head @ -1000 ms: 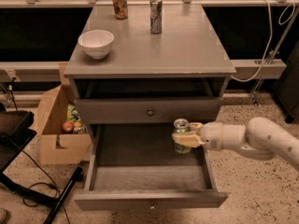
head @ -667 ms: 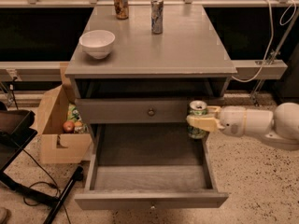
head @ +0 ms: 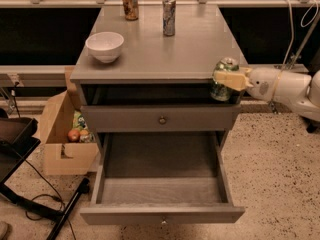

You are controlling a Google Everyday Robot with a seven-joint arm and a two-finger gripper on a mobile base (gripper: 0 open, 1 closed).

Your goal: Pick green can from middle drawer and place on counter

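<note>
My gripper (head: 226,80) comes in from the right and is shut on the green can (head: 223,82). It holds the can upright at the counter's right front corner, level with the counter's edge. The counter (head: 165,51) is the flat grey cabinet top. The middle drawer (head: 161,184) is pulled fully open below, with nothing showing inside it. The white arm (head: 285,89) stretches away to the right.
On the counter stand a white bowl (head: 105,46) at left, a copper-brown can (head: 130,3) and a slim silver-blue can (head: 169,17) at the back. A closed knobbed drawer front (head: 161,119) sits above the open one. A cardboard box (head: 65,134) stands on the floor at left.
My gripper has lifted the green can from drawer level at the right side up to the height of the counter's right front corner.
</note>
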